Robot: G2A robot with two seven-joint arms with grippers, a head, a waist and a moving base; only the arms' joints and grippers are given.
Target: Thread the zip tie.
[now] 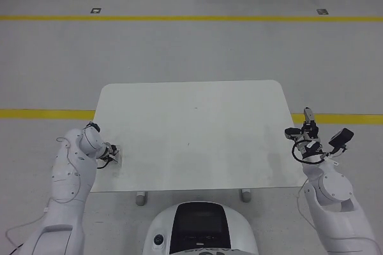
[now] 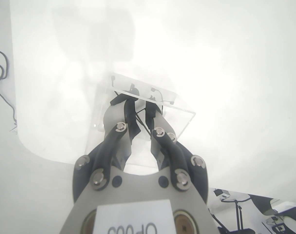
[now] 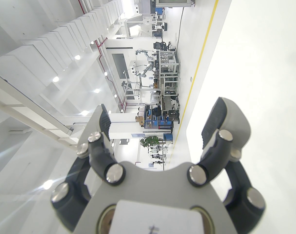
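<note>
Much of the left wrist view is washed out. The left gripper (image 2: 135, 104) points its tips at a clear plate (image 2: 179, 118) whose edges fade into the white table (image 1: 191, 127). Its jaws stand narrow, with a slim gap between the pads. Thin black strands (image 2: 141, 121) cross that gap. I cannot tell whether these are the zip tie, or whether the pads touch them. A few small dark marks on the plate (image 2: 134, 90) are too faint to name.

There is one table, one plate and two arms.

The top view places the left gripper (image 1: 113, 153) at the table's left edge, near the near-left corner, but the plate is barely distinct there. It also shows the right gripper (image 1: 306, 127) off the table's right edge. The right wrist view shows the right gripper (image 3: 161, 107) spread wide, with nothing between the pads.
</note>
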